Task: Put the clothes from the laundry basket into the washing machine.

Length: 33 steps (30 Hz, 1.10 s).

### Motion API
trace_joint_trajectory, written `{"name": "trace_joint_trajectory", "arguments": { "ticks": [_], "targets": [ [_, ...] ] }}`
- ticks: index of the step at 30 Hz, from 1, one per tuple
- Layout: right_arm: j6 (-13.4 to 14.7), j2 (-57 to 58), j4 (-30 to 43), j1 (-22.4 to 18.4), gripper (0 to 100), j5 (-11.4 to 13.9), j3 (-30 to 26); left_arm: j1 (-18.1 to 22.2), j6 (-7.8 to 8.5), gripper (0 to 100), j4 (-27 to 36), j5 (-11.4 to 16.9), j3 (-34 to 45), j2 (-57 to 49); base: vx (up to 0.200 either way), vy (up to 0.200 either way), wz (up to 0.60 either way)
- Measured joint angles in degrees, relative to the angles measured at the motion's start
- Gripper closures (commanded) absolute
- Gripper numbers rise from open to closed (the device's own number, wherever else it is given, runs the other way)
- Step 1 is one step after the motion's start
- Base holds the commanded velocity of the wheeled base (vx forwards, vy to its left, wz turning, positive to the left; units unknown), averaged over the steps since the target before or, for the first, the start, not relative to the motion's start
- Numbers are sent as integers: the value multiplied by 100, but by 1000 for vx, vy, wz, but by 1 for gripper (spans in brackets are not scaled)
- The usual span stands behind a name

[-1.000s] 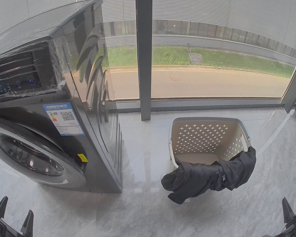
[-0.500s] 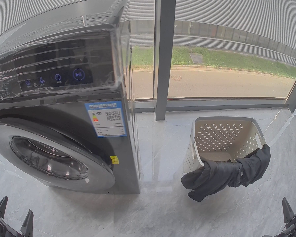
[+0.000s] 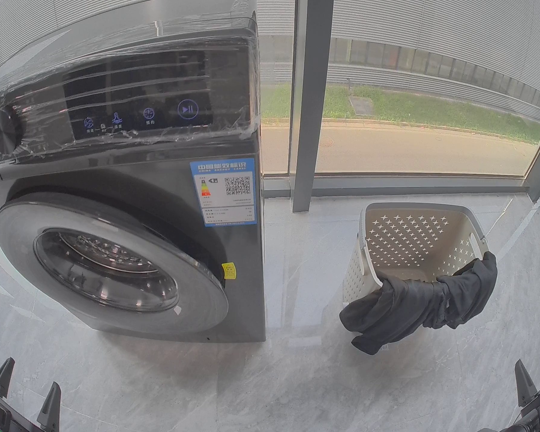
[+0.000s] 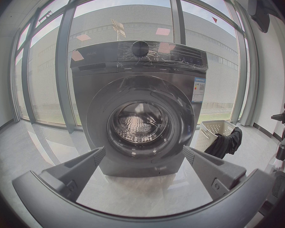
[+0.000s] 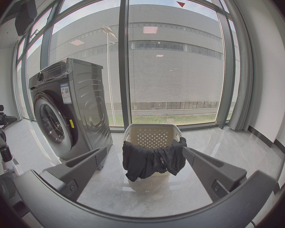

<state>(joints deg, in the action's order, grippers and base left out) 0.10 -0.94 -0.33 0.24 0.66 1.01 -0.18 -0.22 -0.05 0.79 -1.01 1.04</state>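
The dark grey washing machine (image 3: 132, 169) stands on the left, its round door (image 3: 108, 268) shut. To its right a cream laundry basket (image 3: 420, 235) sits on the floor. A black garment (image 3: 414, 310) is draped over the basket's near rim. My left gripper (image 3: 29, 379) is low at the near left, open and holding nothing. My right gripper (image 3: 535, 358) is low at the near right, also open. The left wrist view faces the machine's door (image 4: 139, 127) between the open left gripper (image 4: 143, 151). The right wrist view has the garment (image 5: 152, 160) and basket (image 5: 152, 135) beyond the open right gripper (image 5: 144, 151).
A glass window wall with a grey pillar (image 3: 309, 91) runs behind the machine and basket. Pale marble floor (image 3: 294, 379) lies open between me, the machine and the basket.
The whole head view has shifted: the machine and basket slid rightward and the machine's front now faces me more squarely. The grippers keep their places in the picture.
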Motion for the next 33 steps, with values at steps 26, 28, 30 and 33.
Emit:
{"name": "trace_joint_trajectory", "arguments": {
  "ticks": [26,28,30,33],
  "targets": [
    [0,0,1,0,0,2,0,-2,9,0,2,-4,0,0,0,138,0],
    [0,0,1,0,0,2,0,-2,1,0,5,-9,0,0,0,200,0],
    [4,0,0,0,0,2,0,0,1,0,2,-11,0,0,0,200,0],
    [1,0,1,0,0,2,0,2,4,0,5,-9,0,0,0,200,0]
  ]
}}
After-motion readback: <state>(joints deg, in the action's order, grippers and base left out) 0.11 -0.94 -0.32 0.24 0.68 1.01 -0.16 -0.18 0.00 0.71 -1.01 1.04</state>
